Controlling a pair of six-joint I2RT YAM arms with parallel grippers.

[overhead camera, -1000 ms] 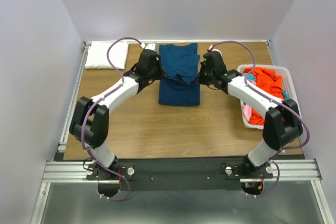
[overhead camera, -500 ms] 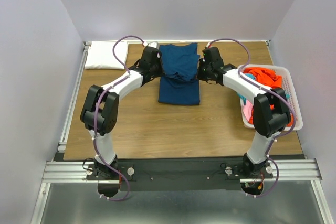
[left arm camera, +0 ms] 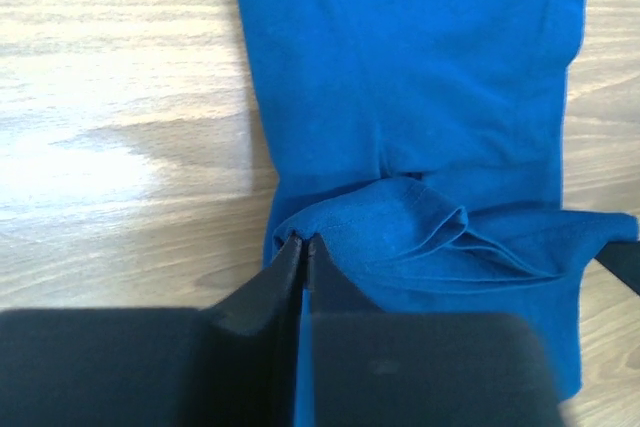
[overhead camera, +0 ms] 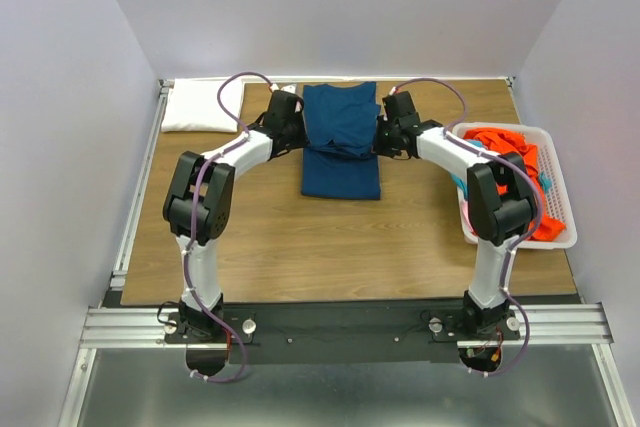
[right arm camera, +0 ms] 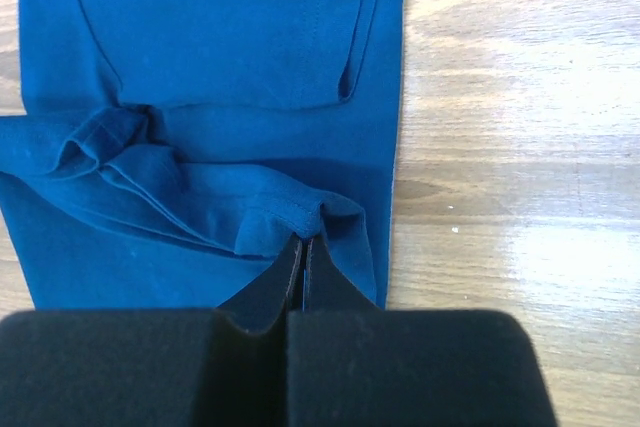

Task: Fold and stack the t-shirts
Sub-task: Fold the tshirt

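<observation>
Pinching one garment from opposite sides, both arms grip the blue t-shirt (overhead camera: 341, 147). It lies flat on the table (overhead camera: 300, 237) beside the basket (overhead camera: 520, 244), toward the table's middle and clear of the basket's wall. The left gripper (left arm camera: 303, 240) is clamped on the shirt's edge farther from the basket, with a small ridge of hem rising at its tips. The right gripper (right arm camera: 303, 242) is clamped on the edge nearer the basket, and the cloth puckers around its tips in the same way.

The shirt looks light, thin and limp, so it will likely sag between the two holds and slide over itself rather than keep a crease. The doubled hem at each side edge seems the best place to bite, and the folded line probably stays straight only if both sides travel evenly.

The overhead view shows the whole shirt, an orange t-shirt (overhead camera: 505, 152) heaped in the basket, and a white folded cloth (overhead camera: 195, 105) well away from the basket at the far corner. However, the wrists hide the fingertips there. The wrist views show the closed jaws and the gathered pleats running between them, but not the basket.
</observation>
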